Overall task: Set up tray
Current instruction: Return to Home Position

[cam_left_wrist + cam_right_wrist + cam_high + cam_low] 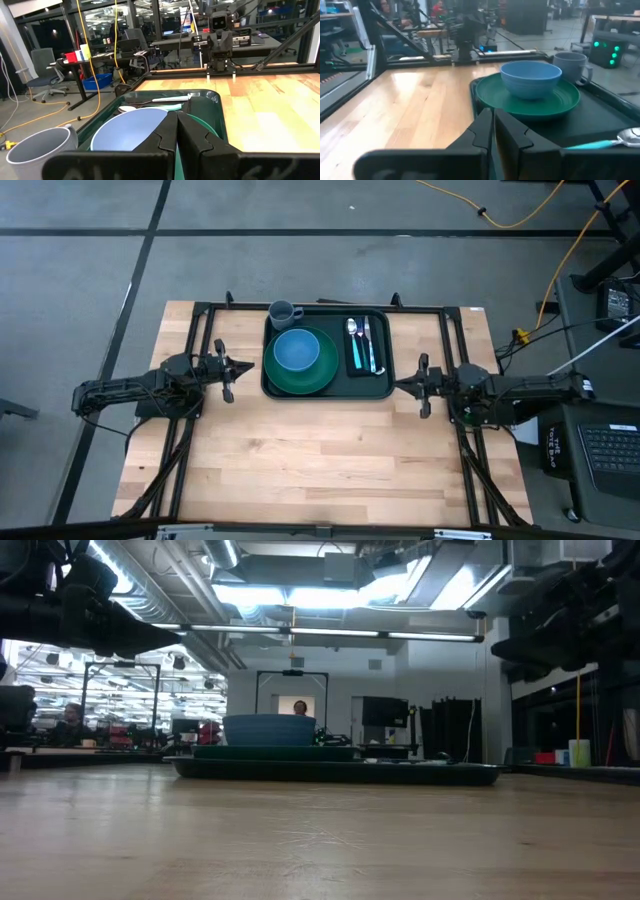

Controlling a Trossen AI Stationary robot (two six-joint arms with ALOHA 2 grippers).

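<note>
While both arms are raised at the two sides of the table (320, 470), the one tray (366, 387) lies flat on the wood at the far middle, right between them.

So, the count. There's one dark green tray, and on it one round green plate (300, 383), one blue bowl (296, 351), one grey mug (283, 313), one black napkin (350, 367) and three pieces of cutlery (366, 345).

The plate takes up the left half of the tray, and the bowl sits upright in the middle of it. The mug stands at the tray's far left corner, just beside the plate.

The napkin lies along the right half. The three pieces lie on it side by side, all pointing the same way. The left one is a spoon (352, 328) with a blue handle. The other two are a fork in the middle and a knife on the right.

Two hands, one per arm. The left hand (248, 367) is just off the tray's left edge, not touching it and pointing at it. Its two fingers are pressed together with nothing between them. The right hand (399, 386) mirrors it near the tray's right edge, by the near corner. Its fingers are closed on nothing too, and it's also clear of the rim.
</note>
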